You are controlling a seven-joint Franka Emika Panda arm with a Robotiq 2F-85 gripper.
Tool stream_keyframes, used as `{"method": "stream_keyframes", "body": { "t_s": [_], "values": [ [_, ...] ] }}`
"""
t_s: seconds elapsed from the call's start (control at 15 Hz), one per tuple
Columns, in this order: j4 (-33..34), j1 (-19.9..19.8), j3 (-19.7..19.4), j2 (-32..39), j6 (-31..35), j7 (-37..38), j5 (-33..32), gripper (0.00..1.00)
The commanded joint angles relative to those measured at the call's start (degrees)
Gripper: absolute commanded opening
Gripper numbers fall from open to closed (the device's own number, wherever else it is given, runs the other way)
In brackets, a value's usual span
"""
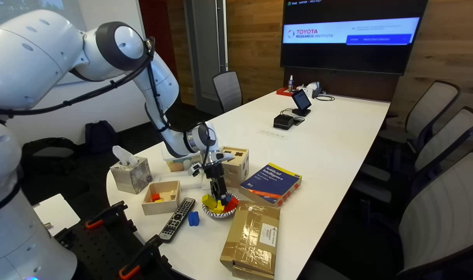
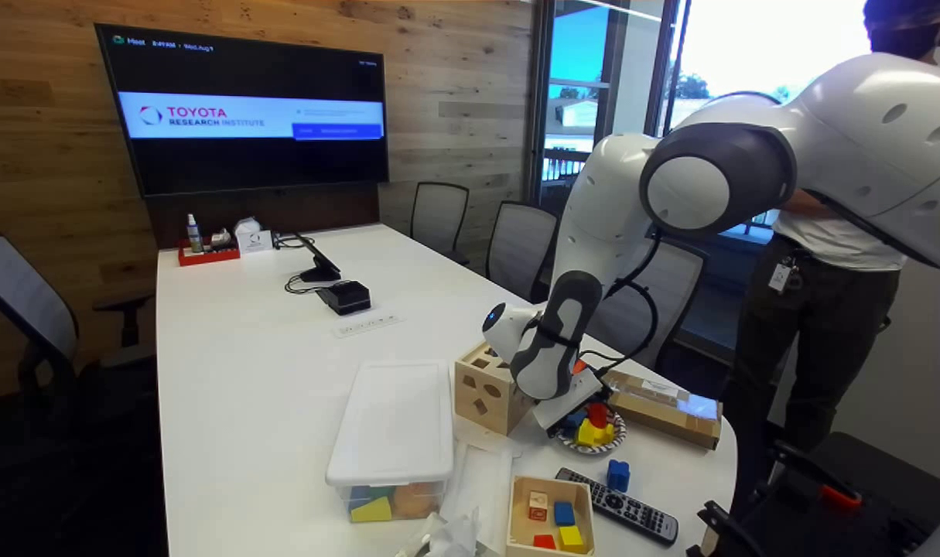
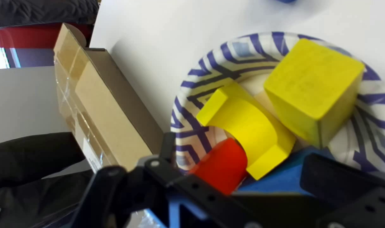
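The gripper (image 3: 245,162) hung low over the paper bowl (image 3: 187,84), its fingers wide apart; in the wrist view, a red block (image 3: 222,164) and a blue block (image 3: 274,180) showed between them. A yellow arch (image 3: 246,117) and a yellow cube (image 3: 312,79) also lay in the bowl. Whether any block was touched was hard to tell. A cardboard box (image 3: 110,114) lay just beside the bowl, a remote control (image 1: 177,219) near it.
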Motion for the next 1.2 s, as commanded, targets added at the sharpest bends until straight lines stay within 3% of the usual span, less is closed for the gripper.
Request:
{"method": "stream_keyframes", "body": {
  "t_s": [0.0,1.0,1.13],
  "values": [
    [0.4,-1.1,1.1,-0.1,-0.5,0.7,-1.3,1.0],
    [0.4,-1.1,1.1,-0.1,-0.5,0.7,-1.3,1.0],
    [-3.8,-0.3,0.6,-3.7,2.2,1.1,-2.4,1.0]
  ]
}}
